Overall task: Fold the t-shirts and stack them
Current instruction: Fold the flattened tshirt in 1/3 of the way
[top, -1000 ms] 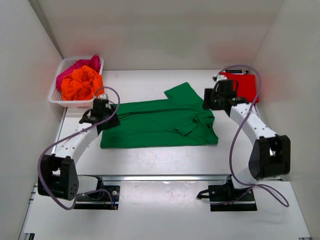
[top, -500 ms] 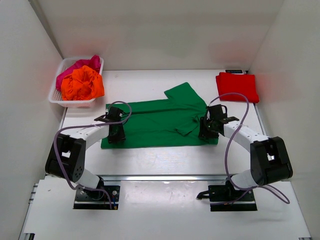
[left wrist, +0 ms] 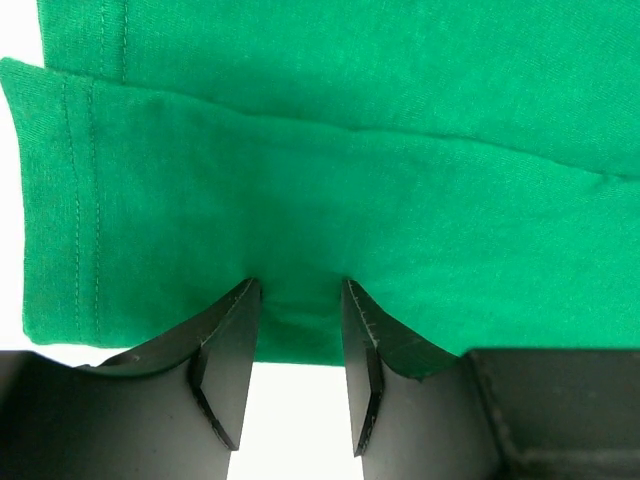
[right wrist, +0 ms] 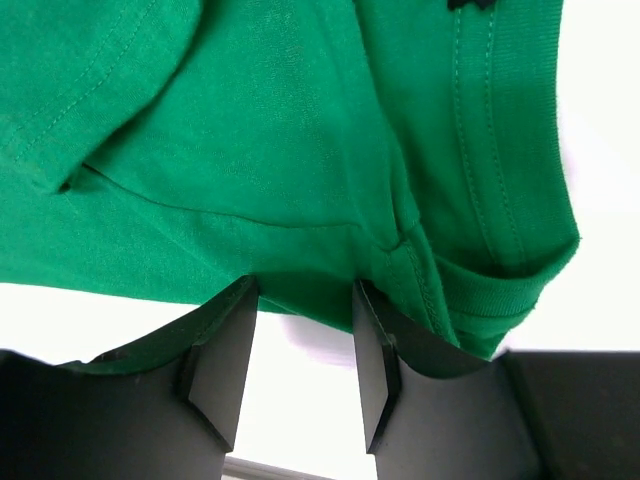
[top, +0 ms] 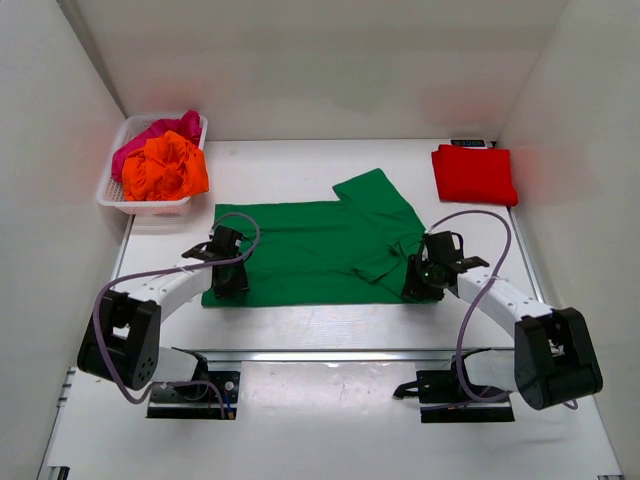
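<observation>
A green t-shirt (top: 310, 245) lies spread on the table, one sleeve pointing to the far side. My left gripper (top: 228, 288) is low at its near-left corner. In the left wrist view that gripper (left wrist: 298, 290) is open, its fingertips (left wrist: 240, 305) resting on the near hem of the green cloth (left wrist: 350, 180), nothing pinched. My right gripper (top: 413, 288) is at the near-right corner by the collar. It (right wrist: 305, 290) is open too, tips at the edge of the green cloth (right wrist: 250, 130). A folded red t-shirt (top: 475, 173) lies far right.
A white lattice basket (top: 108, 196) at the far left holds a crumpled orange t-shirt (top: 163, 168) and a magenta-pink one (top: 150, 135). White walls close in the left, right and far sides. A metal rail (top: 330, 355) runs along the near table edge.
Both grippers have come down and toward the near edge of the green shirt, the right one from up beside the red shirt. The right jaws have narrowed.
</observation>
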Available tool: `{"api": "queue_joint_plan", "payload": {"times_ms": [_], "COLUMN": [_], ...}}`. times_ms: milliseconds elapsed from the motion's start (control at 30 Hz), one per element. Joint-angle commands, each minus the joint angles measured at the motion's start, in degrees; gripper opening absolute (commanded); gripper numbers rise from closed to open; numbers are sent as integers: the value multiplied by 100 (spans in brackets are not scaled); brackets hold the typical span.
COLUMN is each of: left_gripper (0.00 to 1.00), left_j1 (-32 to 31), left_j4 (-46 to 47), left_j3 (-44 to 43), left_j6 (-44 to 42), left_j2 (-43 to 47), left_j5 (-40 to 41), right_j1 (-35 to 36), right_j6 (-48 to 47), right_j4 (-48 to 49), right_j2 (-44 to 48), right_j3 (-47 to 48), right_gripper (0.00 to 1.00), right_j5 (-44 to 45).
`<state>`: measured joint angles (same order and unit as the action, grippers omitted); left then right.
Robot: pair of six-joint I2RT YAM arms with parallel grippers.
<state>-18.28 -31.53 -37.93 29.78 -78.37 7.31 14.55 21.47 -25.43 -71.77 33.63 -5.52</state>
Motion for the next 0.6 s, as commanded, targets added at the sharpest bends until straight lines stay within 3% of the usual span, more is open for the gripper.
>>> {"api": "queue_joint_plan", "payload": {"times_ms": [0, 200, 367, 567], "left_gripper": [50, 49, 48, 50], "left_j1": [9, -202, 26, 562], "left_j4": [-749, -1224, -1593, -1831], "left_j3": [497, 374, 278, -793], "left_j6": [89, 204, 98, 28], "left_j2": [172, 690, 1288, 1746], "left_j5": [-388, -705, -722, -802], "right_j1": [-39, 128, 250, 101], "right_j6": [164, 270, 322, 235], "right_j4": [-436, -743, -1245, -2132], "right_j2": [285, 568, 813, 1429], "right_j3": [-391, -437, -182, 800], "right_gripper": [40, 42, 41, 41], "right_j5": [-63, -27, -81, -222]}}
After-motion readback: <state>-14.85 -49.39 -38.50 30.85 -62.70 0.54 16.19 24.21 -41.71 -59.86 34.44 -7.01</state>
